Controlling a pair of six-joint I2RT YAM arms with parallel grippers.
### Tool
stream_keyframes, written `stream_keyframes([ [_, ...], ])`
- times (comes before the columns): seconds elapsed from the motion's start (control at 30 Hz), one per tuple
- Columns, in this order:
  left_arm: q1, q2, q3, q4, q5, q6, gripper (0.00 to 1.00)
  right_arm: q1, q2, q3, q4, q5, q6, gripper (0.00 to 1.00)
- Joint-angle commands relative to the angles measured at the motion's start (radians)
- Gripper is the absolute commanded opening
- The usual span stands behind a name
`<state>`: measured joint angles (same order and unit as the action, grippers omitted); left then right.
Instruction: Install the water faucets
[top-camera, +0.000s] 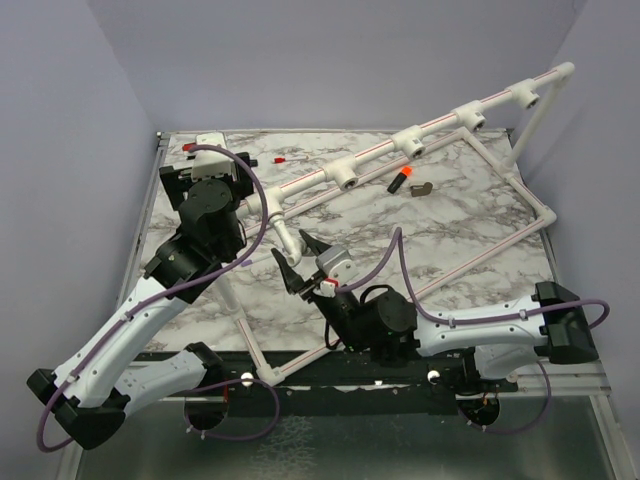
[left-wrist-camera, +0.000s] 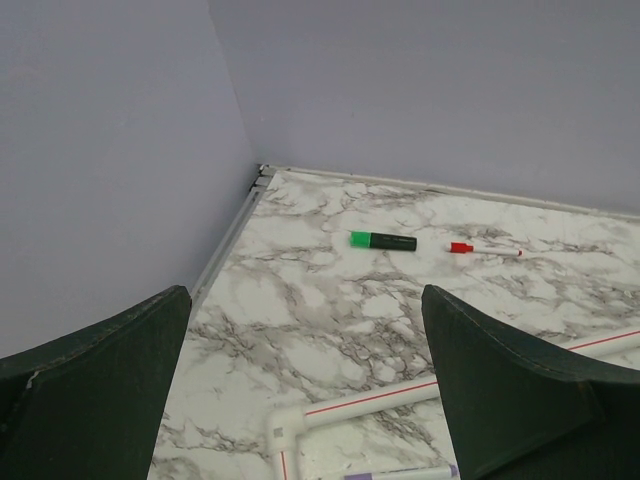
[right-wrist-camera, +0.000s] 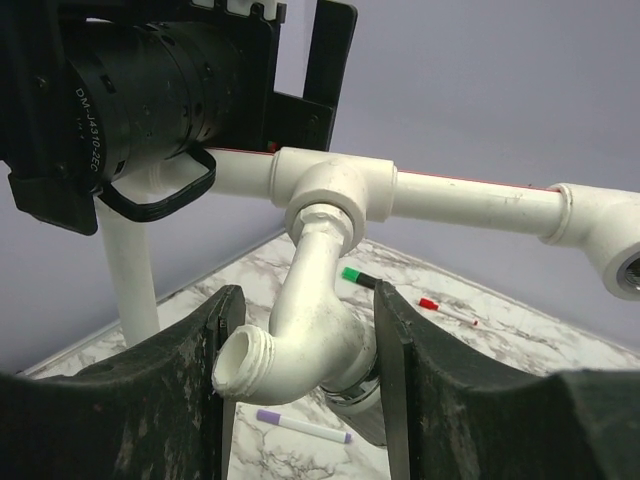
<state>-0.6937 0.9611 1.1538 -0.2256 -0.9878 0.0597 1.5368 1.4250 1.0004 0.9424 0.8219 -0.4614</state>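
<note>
**White faucet gripped at the pipe tee**

Top external: over the left half of the marble worktop (top-camera: 470, 230), the water faucet (top-camera: 286, 236) hangs from a tee socket (top-camera: 270, 208) of the pipe frame (top-camera: 380, 150). Its lower end sits between the jaws of the right gripper (top-camera: 297, 255).

Left wrist: the left gripper (left-wrist-camera: 305, 295) is spread wide with nothing between its jaws. It faces a green marker (left-wrist-camera: 383, 240) near the far left corner.

Right wrist: both fingers (right-wrist-camera: 470, 400) close against the faucet's sides, grasping it, and its threaded spout lies by one finger.

Bright, soft even light w/ faint shadows; wrist views' close foreground slightly blurred, bkgd sharp.
</note>
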Motion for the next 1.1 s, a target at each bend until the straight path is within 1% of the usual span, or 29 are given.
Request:
stream_keyframes([
  [0.0, -0.015, -0.035, -0.028, -0.098, 0.041, 0.005, 0.99, -0.009, -0.005, 0.013, 0.031, -0.075, 0.208, 0.34],
  [0.1, -0.014, -0.036, -0.032, -0.095, 0.039, 0.007, 0.99, -0.009, -0.032, 0.028, -0.046, -0.158, 0.13, 0.52],
  [0.2, -0.015, -0.036, -0.034, -0.093, 0.038, 0.009, 0.99, -0.008, -0.059, 0.049, -0.136, -0.235, 0.062, 0.73],
  [0.23, -0.014, -0.034, -0.034, -0.091, 0.037, 0.01, 0.99, -0.008, -0.072, 0.053, -0.168, -0.265, 0.039, 0.77],
  [0.37, -0.015, -0.031, -0.034, -0.089, 0.036, 0.012, 0.99, -0.009, -0.127, 0.06, -0.281, -0.365, -0.072, 0.88],
  [0.47, -0.015, -0.027, -0.034, -0.089, 0.033, 0.013, 0.99, -0.008, -0.164, 0.067, -0.381, -0.425, -0.166, 0.9],
  [0.53, -0.015, -0.023, -0.034, -0.089, 0.033, 0.013, 0.99, -0.008, -0.18, 0.069, -0.428, -0.435, -0.216, 0.9],
  [0.67, -0.015, -0.019, -0.031, -0.087, 0.029, 0.016, 0.99, -0.008, -0.204, 0.044, -0.481, -0.468, -0.322, 0.9],
  [0.77, -0.015, -0.015, -0.029, -0.085, 0.028, 0.019, 0.99, -0.009, -0.201, 0.015, -0.457, -0.453, -0.403, 0.9],
  [0.87, -0.014, -0.011, -0.029, -0.086, 0.026, 0.019, 0.99, -0.009, -0.17, 0.008, -0.434, -0.41, -0.48, 0.88],
  [1.07, -0.015, -0.005, -0.029, -0.083, 0.023, 0.023, 0.99, -0.009, -0.104, 0.004, -0.309, -0.296, -0.584, 0.74],
])
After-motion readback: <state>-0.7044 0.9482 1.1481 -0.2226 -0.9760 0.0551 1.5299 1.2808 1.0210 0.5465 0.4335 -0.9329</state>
